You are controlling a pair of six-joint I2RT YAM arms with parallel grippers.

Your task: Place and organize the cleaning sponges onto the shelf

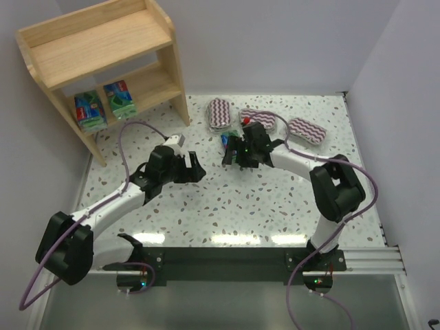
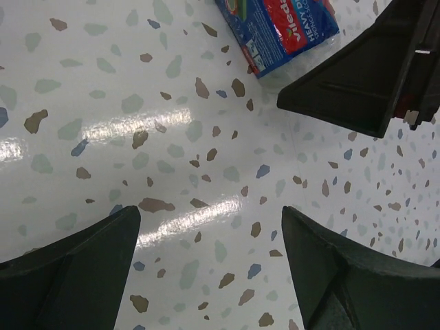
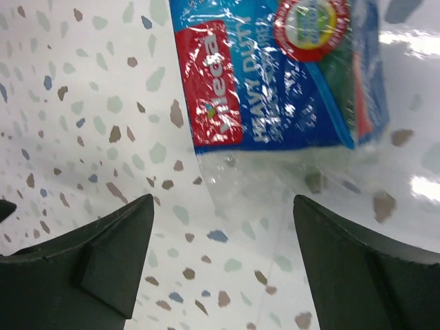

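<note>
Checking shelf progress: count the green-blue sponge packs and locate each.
3. The left pack and right pack stand together on a lower tier of the shelf; the third pack lies on the table before the open right gripper. Others may hide under the top board.

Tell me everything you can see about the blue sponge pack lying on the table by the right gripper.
The blue sponge pack is a small blocky pack in glossy clear wrap, with a red Vileda label, white Heavy Duty lettering and a round red-ringed badge. It lies flat on the speckled table, loose wrap trailing towards the open right gripper, whose fingers do not grip it.
</note>
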